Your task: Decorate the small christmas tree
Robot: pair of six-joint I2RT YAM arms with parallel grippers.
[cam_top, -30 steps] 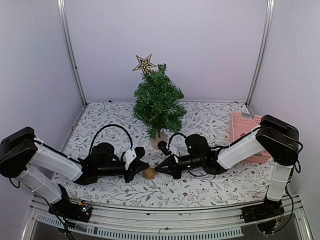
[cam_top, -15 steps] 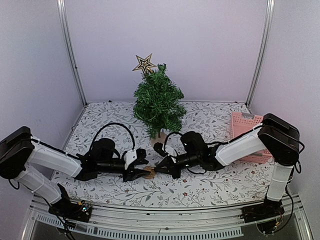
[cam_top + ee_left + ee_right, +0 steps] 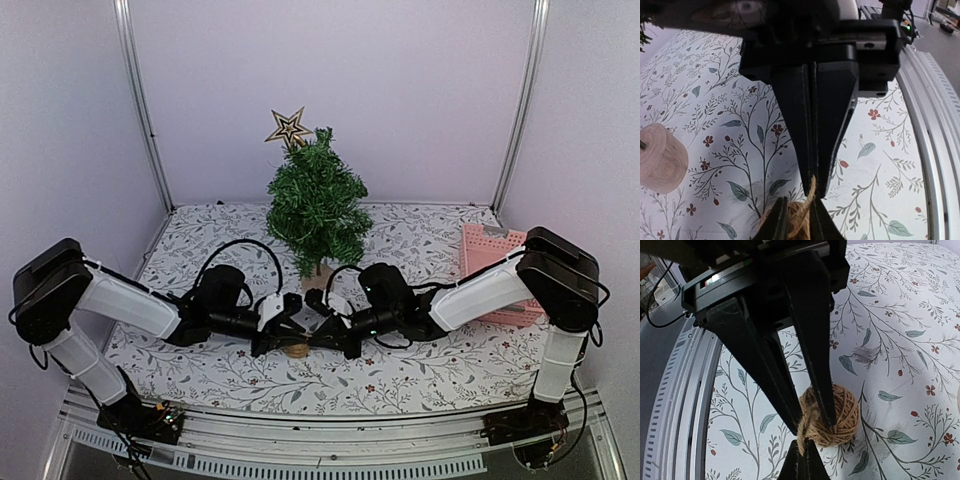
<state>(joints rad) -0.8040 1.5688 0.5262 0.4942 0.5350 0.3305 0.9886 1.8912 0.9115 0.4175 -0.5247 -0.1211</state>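
The small christmas tree (image 3: 318, 205) stands at the back centre on its wood disc base (image 3: 660, 157), with a wooden star (image 3: 289, 127) at its top. In front of it a ball of brown twine (image 3: 842, 415) lies on the table. My left gripper (image 3: 797, 217) straddles the ball's loose strand, its fingers (image 3: 829, 405) closing on the twine from both sides. My right gripper (image 3: 802, 460) meets it tip to tip and is shut on the ball's loose strand (image 3: 812, 189). In the top view both grippers, left (image 3: 290, 338) and right (image 3: 313, 340), cover most of the ball (image 3: 297, 350).
A pink perforated tray (image 3: 495, 265) lies at the right, beside the right arm. The floral tablecloth (image 3: 420, 240) ends at a metal rail (image 3: 330, 425) along the near edge. White walls close in the back and both sides.
Both grippers have closed in on the twine ball from either side. The left one opened, moved to the loose strand and narrowed onto it. The right one reached the strand, staying shut.
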